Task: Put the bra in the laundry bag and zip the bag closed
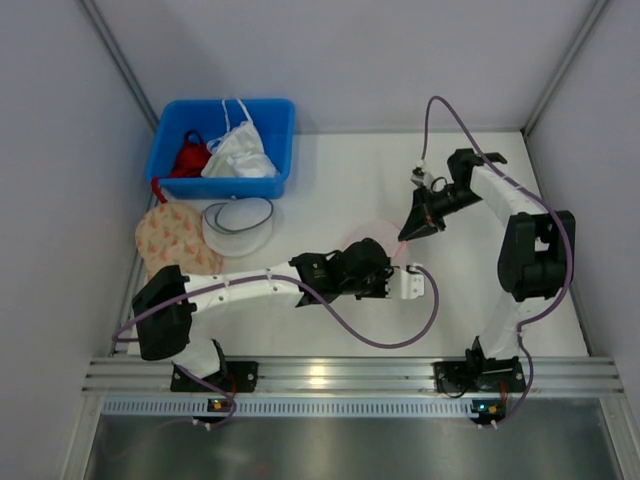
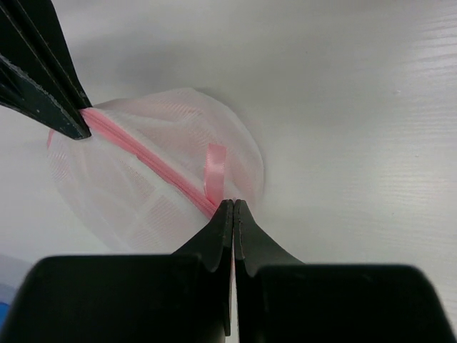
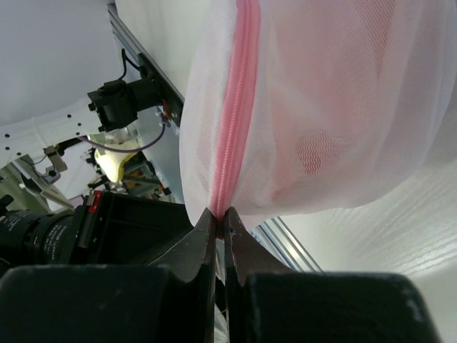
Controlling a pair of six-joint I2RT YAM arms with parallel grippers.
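The laundry bag (image 1: 366,236) is a white mesh pouch with a pink zip, held between both grippers at mid table. In the left wrist view the bag (image 2: 157,161) lies ahead with its pink zip (image 2: 143,153) running diagonally and a pink ribbon tab (image 2: 214,168). My left gripper (image 2: 233,205) is shut on the near end of the zip. My right gripper (image 3: 221,213) is shut on the other end of the zip (image 3: 239,107); its fingers (image 2: 50,86) show at top left. The salmon-pink bra (image 3: 321,153) shows through the mesh, inside the bag.
A blue bin (image 1: 275,120) at the back left holds a red garment (image 1: 188,157) and a white garment (image 1: 240,155). In front of it lie a dark-rimmed mesh disc (image 1: 240,225) and a beige orange-patterned pouch (image 1: 172,240). Walls stand close on the left and right.
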